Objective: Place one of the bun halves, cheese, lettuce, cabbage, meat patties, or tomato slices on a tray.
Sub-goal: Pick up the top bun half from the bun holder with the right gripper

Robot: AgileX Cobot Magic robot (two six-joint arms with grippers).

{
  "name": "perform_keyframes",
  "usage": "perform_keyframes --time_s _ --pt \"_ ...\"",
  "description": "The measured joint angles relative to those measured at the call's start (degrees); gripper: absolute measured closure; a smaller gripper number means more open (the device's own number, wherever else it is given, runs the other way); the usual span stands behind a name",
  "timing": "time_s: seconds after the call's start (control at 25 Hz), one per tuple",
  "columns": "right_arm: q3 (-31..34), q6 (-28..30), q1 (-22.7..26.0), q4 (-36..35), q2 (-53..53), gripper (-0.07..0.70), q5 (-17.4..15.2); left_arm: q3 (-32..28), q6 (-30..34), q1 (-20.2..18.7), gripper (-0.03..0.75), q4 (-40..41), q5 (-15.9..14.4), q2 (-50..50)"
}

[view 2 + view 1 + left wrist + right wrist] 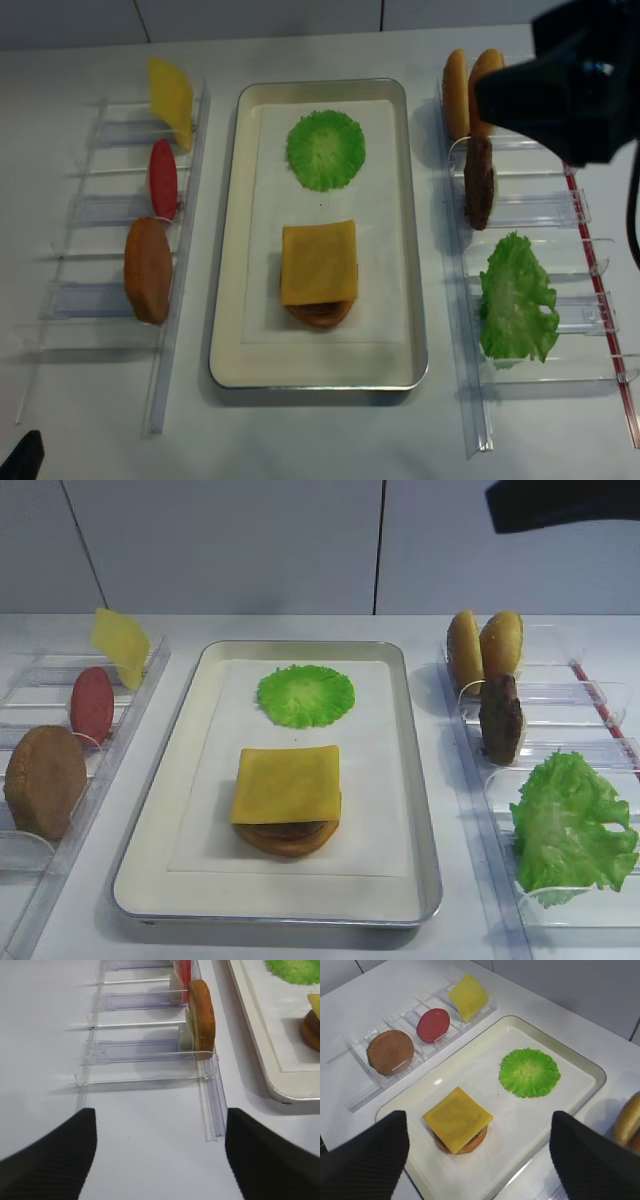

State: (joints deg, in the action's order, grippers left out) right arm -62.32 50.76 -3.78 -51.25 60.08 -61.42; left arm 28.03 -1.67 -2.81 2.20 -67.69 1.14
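Right wrist view crops the bun halves [629, 1121] at its edge; below the open, empty right gripper [479, 1152] the tray [580, 1062] holds cabbage [529, 1072] and cheese [457, 1118] — its patty mostly hidden.

Tray [420, 780]: cheese [287, 783] flat over stack, frilly cabbage [305, 695] flat behind, apart.

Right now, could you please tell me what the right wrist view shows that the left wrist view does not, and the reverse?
Only the right wrist view shows the yellow cheese slice in its rack and the full cheese-topped stack on the tray. Only the left wrist view shows the empty near slots of the clear rack. Both share the tray, the cabbage disc, the plain brown bun half and the red tomato slice.
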Motion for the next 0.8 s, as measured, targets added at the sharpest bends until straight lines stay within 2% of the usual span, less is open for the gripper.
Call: perform_keyframes --time_s 0.08,0.2,0.32,0.4,0.6,0.72,0.8 --pt "-1.75 0.0 -3.42 0.66 2.67 0.051 1.95 0.0 0.0 0.0 0.223 0.0 0.0 0.0" --pt "-4.73 -1.6 -9.02 5.0 7.27 0.051 6.64 0.0 0.0 0.0 0.223 0.0 0.0 0.0" --pt "-8.42 -7.91 -11.63 10.97 12.35 0.051 11.4 0.0 0.0 0.0 0.223 0.0 0.0 0.0" --pt "-11.11 -12.69 -11.77 14.35 15.45 0.051 12.92 0.0 0.0 0.0 0.223 0.0 0.0 0.0" --pt "-18.8 -28.19 -11.89 26.32 23.75 0.051 12.62 0.0 0.0 0.0 0.223 0.0 0.0 0.0" --pt "-24.04 -37.56 -11.89 33.39 28.62 0.051 9.11 0.0 0.0 0.0 0.223 0.0 0.0 0.0" --pt "-27.72 -41.66 -11.89 36.22 31.96 0.051 5.39 0.0 0.0 0.0 0.223 0.0 0.0 0.0"
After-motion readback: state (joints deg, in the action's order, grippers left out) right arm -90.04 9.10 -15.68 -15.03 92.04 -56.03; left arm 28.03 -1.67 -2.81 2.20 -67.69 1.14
